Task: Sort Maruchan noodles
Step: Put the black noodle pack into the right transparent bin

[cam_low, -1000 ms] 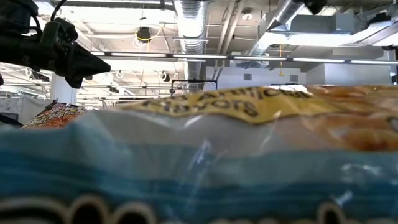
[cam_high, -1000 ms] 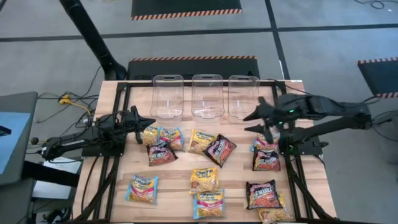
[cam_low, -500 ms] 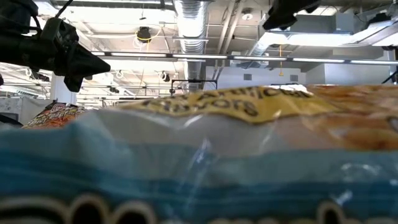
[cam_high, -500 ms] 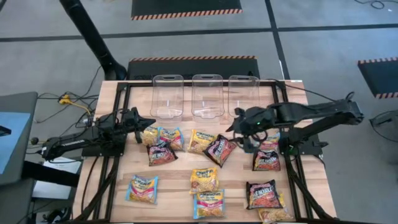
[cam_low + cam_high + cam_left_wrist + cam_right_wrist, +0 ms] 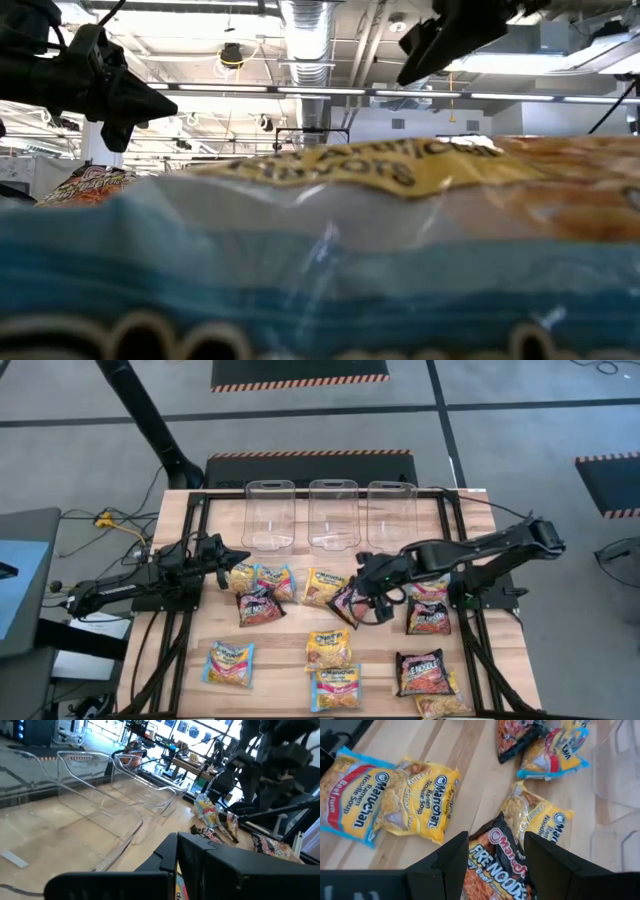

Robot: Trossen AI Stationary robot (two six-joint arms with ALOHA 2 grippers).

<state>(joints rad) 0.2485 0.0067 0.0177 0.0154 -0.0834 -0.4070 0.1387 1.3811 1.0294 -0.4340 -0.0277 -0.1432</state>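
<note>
Several Maruchan noodles packets lie flat on the wooden table (image 5: 190, 660), yellow, light blue and dark ones. My right gripper (image 5: 365, 595) hangs open over the middle of the table, slanting down above a dark packet (image 5: 350, 603). In the right wrist view its fingers (image 5: 451, 862) frame that dark packet (image 5: 495, 865), with a yellow packet (image 5: 537, 817) just beyond; I see no touch. My left gripper (image 5: 240, 556) is shut and level at the table's left, beside a yellow packet (image 5: 241, 576).
Three clear bins (image 5: 269, 513) (image 5: 333, 513) (image 5: 392, 513) stand in a row at the table's far edge. More packets lie toward the near edge, among them a blue one (image 5: 228, 662) and a dark one (image 5: 423, 672). A packet (image 5: 320, 250) fills the low view's foreground.
My right gripper has gone from near the right bin toward the table's left and down, ending over the dark packet in the middle; it has stayed open. My left gripper has rolled a little in place. No packet has moved.
</note>
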